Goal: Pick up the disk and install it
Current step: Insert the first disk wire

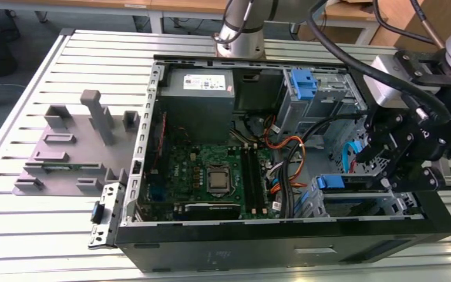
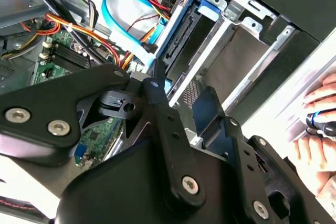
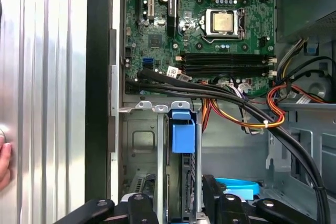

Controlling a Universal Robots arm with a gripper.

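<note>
A big black and silver computer case [image 1: 288,249] lies open on a silver metal table [image 1: 37,229] made of long ribbed bars. The disk [image 3: 182,179] stands on its thin edge in a grey metal cage [image 3: 139,140], at the corner of the case on the exterior view's right. From above it looks like a dark, flat slab. One smooth blue plastic bracket [image 3: 183,132] caps its end with a square tab.

The gripper [image 1: 376,167] hangs just over that cage. It is black, hard and blocky, with shiny round screws. Its two fingers [image 3: 142,207] stand partly open and hold nothing. In the first wrist view the disk shows in the gap between them.

The green board [image 1: 209,176] is flat and bumpy with tiny parts. It has one square shiny chip [image 3: 223,22] in a silver frame. There are long thin black slots [image 3: 226,64] beside it.

One light blue flat cable [image 2: 118,9] makes a loop. Thin orange wires [image 3: 262,121] and thick black cables [image 3: 210,90] curve across the case.

One grey metal power box [image 1: 198,97] with a white label sits at the far end. Near it stands one tall blue plastic latch [image 1: 304,82].

On the table on the exterior view's left sits one dull grey plastic holder [image 1: 69,153] with blocky posts and slots. A person's hands hold a small black object over the table beside the case.
</note>
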